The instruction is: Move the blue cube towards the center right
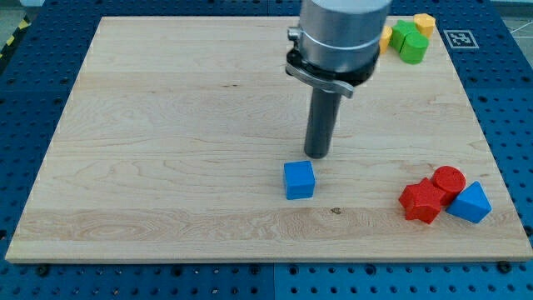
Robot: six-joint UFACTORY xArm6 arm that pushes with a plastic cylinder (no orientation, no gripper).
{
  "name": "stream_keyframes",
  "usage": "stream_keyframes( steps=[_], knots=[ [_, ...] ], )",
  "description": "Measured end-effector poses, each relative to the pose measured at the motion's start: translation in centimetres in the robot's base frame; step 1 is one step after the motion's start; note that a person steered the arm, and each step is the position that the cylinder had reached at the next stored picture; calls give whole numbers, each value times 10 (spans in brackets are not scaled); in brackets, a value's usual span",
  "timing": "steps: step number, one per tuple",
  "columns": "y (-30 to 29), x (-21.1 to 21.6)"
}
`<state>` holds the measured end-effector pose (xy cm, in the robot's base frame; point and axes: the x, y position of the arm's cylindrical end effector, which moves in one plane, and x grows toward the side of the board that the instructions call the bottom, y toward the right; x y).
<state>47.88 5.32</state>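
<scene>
Approach step: my tip point(317, 156), a bare rod with no claw, stands just beside the blue cube point(299, 180) at its 1 o'clock. The cube lies bottom-centre; pushing rightward requires first reaching its 9 o'clock side.

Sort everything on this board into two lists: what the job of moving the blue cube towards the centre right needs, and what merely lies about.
Belongs to the job:
- blue cube
- my tip, just above and to the right of the cube in the view

Just lying about:
- red star-like block
- red cylinder
- blue triangular block
- green blocks
- yellow blocks
</scene>
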Motion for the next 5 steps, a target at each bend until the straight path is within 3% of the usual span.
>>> stream_keyframes(
  steps=[1, 2, 4, 5],
  knots=[
    [-31, -18],
    [-66, -7],
    [-88, 69],
    [-88, 79]
  ],
)
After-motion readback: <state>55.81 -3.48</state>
